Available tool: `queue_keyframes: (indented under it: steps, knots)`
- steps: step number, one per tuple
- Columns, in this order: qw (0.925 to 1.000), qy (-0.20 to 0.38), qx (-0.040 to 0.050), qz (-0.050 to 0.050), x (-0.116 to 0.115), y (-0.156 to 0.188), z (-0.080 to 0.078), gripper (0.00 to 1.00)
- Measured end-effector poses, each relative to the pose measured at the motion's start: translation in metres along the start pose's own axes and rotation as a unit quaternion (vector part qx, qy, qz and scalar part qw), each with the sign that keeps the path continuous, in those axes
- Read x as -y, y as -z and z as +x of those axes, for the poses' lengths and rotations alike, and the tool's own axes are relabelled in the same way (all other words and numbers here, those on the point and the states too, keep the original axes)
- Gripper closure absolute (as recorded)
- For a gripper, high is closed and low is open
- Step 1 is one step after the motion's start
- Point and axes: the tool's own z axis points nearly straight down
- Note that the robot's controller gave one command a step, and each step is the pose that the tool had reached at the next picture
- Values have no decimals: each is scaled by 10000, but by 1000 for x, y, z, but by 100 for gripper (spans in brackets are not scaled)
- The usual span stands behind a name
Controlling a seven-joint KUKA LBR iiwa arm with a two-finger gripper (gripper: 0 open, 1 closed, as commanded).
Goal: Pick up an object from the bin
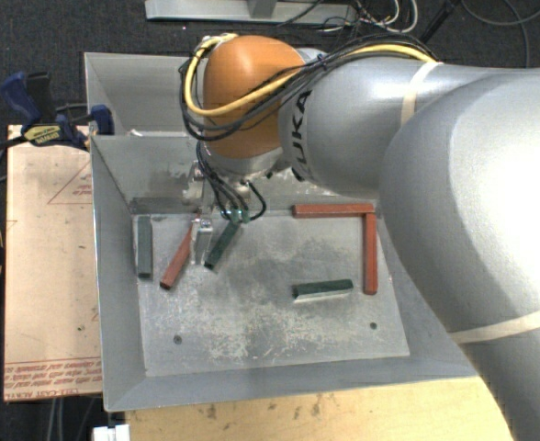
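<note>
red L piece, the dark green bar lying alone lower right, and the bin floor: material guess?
Red L-piece: matte brick-red, flat and square-edged. Looks like painted wood or rigid plastic; can't tell which.
Dark green bar: same blocky shape with a slight sheen on top. Probably plastic or painted wood.
Bin floor: dull grey sheet metal, scuffed pale in patches.

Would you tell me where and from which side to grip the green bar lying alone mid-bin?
Probably at the middle of the green bar, coming straight down and closing across its narrow width. It lies flat with bare bin floor along both long sides, while its right end sits close to the red L-piece.
</note>
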Motion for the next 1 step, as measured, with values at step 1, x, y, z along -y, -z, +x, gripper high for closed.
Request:
queue_keyframes:
  steps: [1]
  knots:
    - [10000, -12, 40, -6, 1, 5, -2, 0]
